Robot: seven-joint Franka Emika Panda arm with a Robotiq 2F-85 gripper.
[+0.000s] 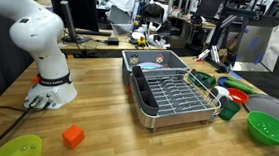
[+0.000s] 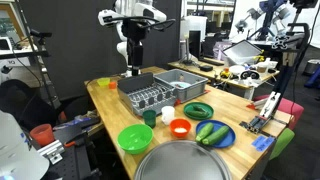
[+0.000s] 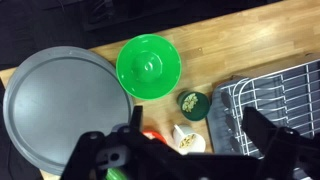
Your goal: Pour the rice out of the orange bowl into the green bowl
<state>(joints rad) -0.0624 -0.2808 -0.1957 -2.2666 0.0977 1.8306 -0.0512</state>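
Note:
The green bowl (image 2: 135,138) (image 3: 149,66) (image 1: 269,127) stands empty near the table's edge beside a big grey lid. The orange bowl (image 2: 180,127) (image 1: 240,97) sits a little apart from it, between the green bowl and a blue plate. In the wrist view only a sliver of the orange bowl (image 3: 150,134) shows behind the gripper body, and its contents are hidden. My gripper (image 3: 198,137) (image 2: 135,33) hangs high over the table, open and empty, with the bowls far below it.
A dark green cup (image 3: 193,103) and a white cup (image 3: 187,138) hold grains beside a metal dish rack (image 3: 275,95) (image 1: 169,90). A grey lid (image 3: 60,100), a green plate (image 2: 197,109) and a blue plate (image 2: 213,134) lie nearby. An orange cube (image 1: 72,136) and a yellow-green dish (image 1: 19,147) sit by the robot base.

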